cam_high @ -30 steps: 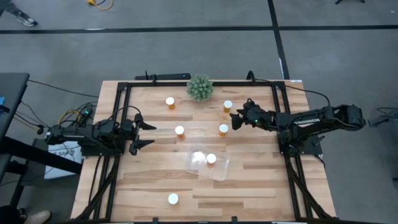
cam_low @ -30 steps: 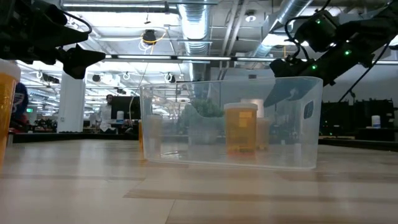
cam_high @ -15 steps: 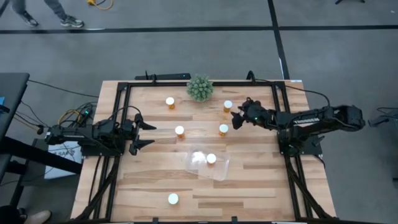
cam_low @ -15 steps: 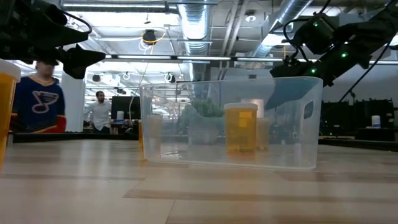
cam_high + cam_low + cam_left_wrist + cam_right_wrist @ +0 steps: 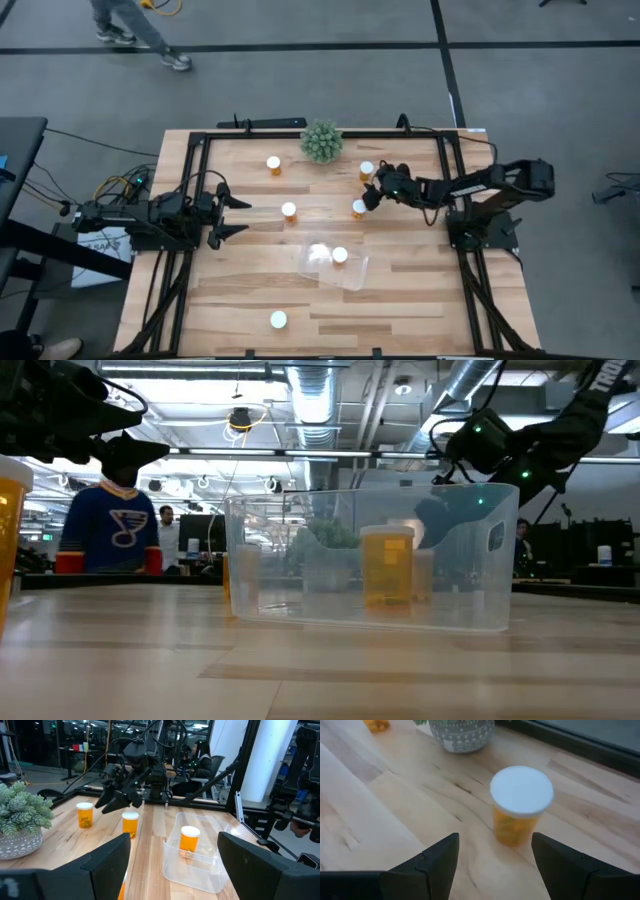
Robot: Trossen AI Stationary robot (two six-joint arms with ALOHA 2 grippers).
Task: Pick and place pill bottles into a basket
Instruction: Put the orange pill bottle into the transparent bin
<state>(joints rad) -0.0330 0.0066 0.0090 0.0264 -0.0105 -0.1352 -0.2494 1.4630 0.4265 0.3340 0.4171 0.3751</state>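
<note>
Pill bottle (image 5: 521,804) before open, seemingly empty right tool (image 5: 493,865)

Six white-capped orange pill bottles (image 5: 288,211) upright; one inside clear basket (image 5: 352,275)

The wooden table (image 5: 410,290) carries pill bottles (image 5: 289,211), a basket (image 5: 352,275) and a plant (image 5: 321,141).

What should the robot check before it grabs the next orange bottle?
1. Right gripper fingers apart: ok, open.
2. Target pill bottle upright, cap on: ok.
3. Bottle lined up between the fingers: ok in the right wrist view.
4. Fingers down around the bottle: not ok, it lies ahead of them, untouched.
5. Basket has room: ok, one bottle inside.
6. Left gripper out of the way: ok, waiting open at the table's left side.
</note>
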